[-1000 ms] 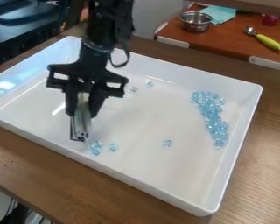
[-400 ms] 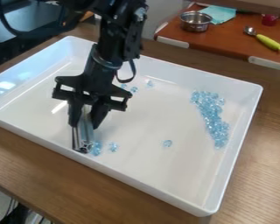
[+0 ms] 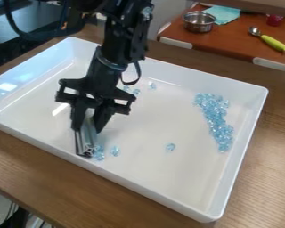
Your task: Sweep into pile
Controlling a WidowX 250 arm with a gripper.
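beads just beside the foot of the silvery bar seem light, hard and slippery, better pushed low than grasped; the gripper pinches the bar's upper part, a sensible hold. beyond, a lone bead lies mid-tray, then the main pile, well apart from the gripper, and strays behind it.

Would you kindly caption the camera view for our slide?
End effector holding a metallic bar beside stray blue beads in a white tray.
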